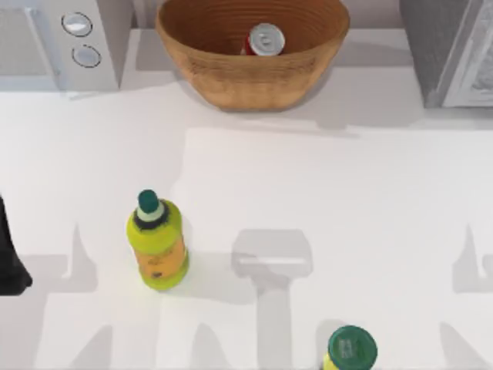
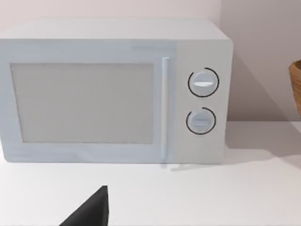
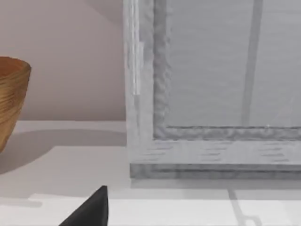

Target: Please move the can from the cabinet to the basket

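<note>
Top view | can upright in basket, top up | jaws: cannot tell

Red can upright inside tan woven basket, grey cabinet at right

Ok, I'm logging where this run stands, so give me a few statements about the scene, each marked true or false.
1. The can sits inside the basket. True.
2. The cabinet is at the table's far left. False: it is at the far right; the white microwave is at the far left.
3. A yellow-green bottle stands on the table in front of the basket. True.
4. That bottle's cap is red. False: it is dark green.
5. The left gripper holds the can. False: the can is in the basket, apart from it.
</note>
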You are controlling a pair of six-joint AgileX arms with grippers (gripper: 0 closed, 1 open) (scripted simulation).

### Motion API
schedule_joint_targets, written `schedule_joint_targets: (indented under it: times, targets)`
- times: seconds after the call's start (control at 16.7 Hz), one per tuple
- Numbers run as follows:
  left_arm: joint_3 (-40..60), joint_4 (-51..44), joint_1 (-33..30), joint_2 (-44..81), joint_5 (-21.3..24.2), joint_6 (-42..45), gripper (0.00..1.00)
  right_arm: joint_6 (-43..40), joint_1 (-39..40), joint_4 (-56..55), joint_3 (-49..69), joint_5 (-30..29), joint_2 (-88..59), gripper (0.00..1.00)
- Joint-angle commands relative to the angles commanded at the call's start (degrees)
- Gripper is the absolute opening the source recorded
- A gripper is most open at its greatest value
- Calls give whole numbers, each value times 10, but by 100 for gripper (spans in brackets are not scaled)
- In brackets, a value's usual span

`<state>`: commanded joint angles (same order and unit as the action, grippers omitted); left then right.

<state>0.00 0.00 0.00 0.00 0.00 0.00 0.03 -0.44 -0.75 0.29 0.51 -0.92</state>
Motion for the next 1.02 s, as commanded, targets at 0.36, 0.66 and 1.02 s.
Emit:
schedule_joint_targets:
  times: [0.36,0.66,1.02]
  targets:
    - [0,0,0,0,0,0,100,4,-123,-142,44,121,-164,100]
    - [0,0,0,0,0,0,100,8,-289,-339,104,285,-416,100]
    - [0,0,0,0,0,0,100,13,-479,-564,171,472,-719,100]
